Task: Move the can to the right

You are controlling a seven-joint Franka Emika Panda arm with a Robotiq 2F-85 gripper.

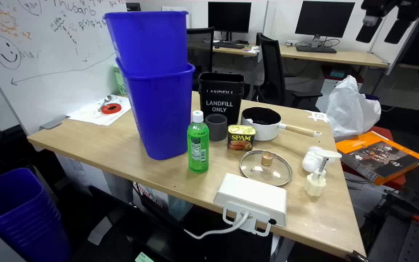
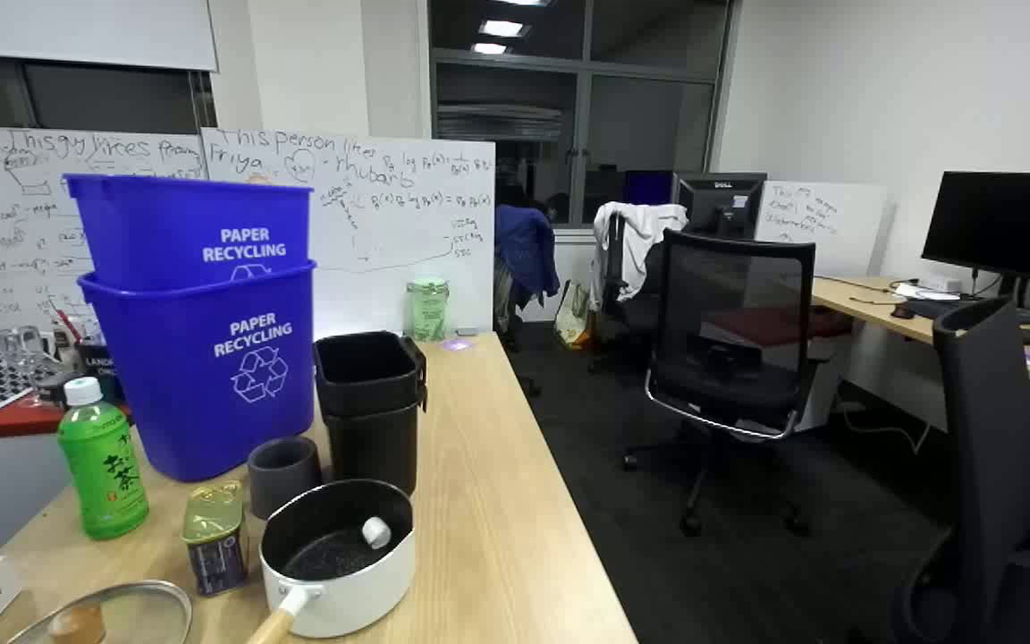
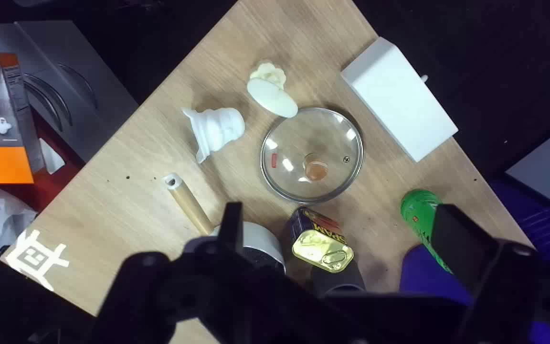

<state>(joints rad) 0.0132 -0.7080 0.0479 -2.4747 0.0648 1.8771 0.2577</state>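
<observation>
- The can (image 1: 241,141) stood upright on the wooden table (image 1: 316,225), its gold top (image 3: 316,242) facing up.
- In an exterior view its broad SPAM face looked toward the camera, and the long axis of the top ran side to side.
- In the wrist view that long axis slanted from upper left to lower right, with the pull ring (image 3: 335,257) at the lower-right end.
- The grey cup (image 1: 216,128) stood just beside it; whether the two touched I could not tell, as the can hid part of the cup.
- The white pot (image 2: 345,597) stood near the can too.
- The glass lid (image 1: 264,173) lay flat, knob up, near the SPAM face.
- The green bottle (image 1: 198,149) stood upright farther off, near the stacked blue bins (image 1: 160,116).
- The gripper (image 1: 379,34) hung high, well apart from the can, its fingers (image 3: 232,224) spread wide and holding nothing.
</observation>
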